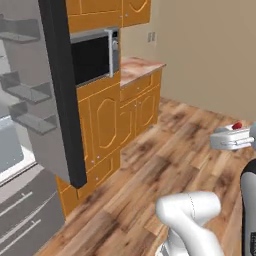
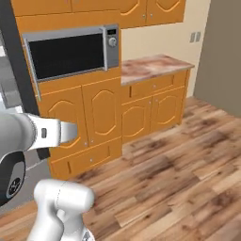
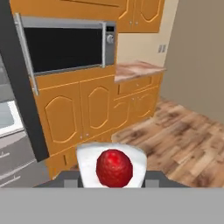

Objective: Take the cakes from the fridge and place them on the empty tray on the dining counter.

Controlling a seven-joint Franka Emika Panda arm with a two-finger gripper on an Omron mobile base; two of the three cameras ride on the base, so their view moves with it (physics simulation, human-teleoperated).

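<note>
Hand view: fingers clamp the white cake above open floor.

No text, label, brand, number or sign can be read in these pictures. The microwave has a small control panel beside its door, with a dark display and a round knob, but nothing on it is sharp enough to read. The wall plate above the far surface is blank. The fridge door and the cabinets carry no marks that can be made out.
</note>
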